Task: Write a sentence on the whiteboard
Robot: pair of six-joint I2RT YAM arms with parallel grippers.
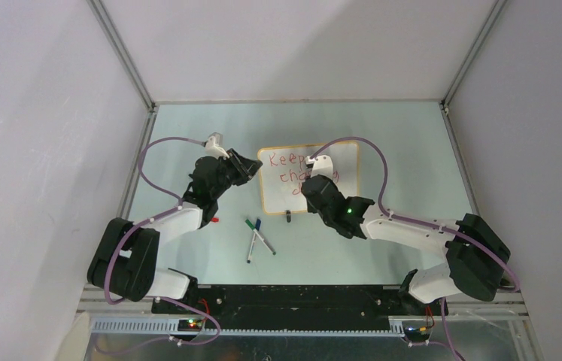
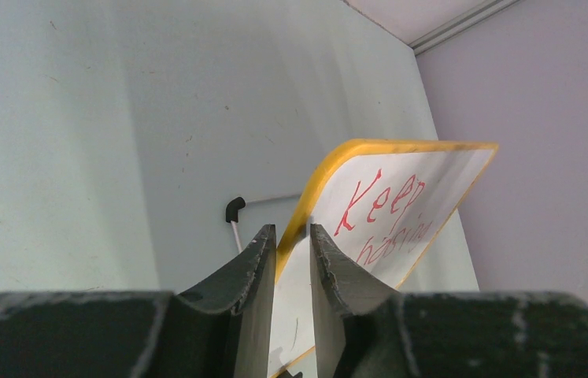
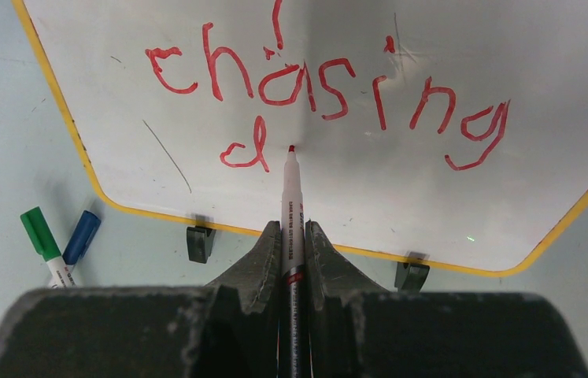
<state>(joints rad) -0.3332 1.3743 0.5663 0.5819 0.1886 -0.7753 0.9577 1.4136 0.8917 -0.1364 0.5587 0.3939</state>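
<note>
Top external view: at centre frame, on the pale green table [image 1: 413, 150], the orange-framed whiteboard [image 1: 344, 159], bearing the red sentence [image 1: 287, 159], with "Keep" legible and the lower lines partly hidden. At the board's left edge, the left gripper [image 1: 253, 168], reaching in from the left of the frame. Over the board's lower middle, the right gripper [image 1: 306, 188], reaching in from the lower right. Below the board, near lower centre, loose pens, among them the green marker [image 1: 250, 223] and the blue marker [image 1: 257, 222], caps just beside each other. Left wrist view: at lower centre, dark fingers [image 2: 259, 260] clamped on the board's orange frame, one on each face; "Keep" and the top of the next line on the white face to the right; thin white rods joined at a black corner beyond, left of the board. Right wrist view: jaws pressed together on the red marker [image 3: 292, 205], tip at the board surface just right of a lone "d", under "chasing"; actual contact not discernible. Under the board's lower edge, two black clip feet [image 3: 200, 242]. At lower left, the green and blue pens side by side on the table.
</note>
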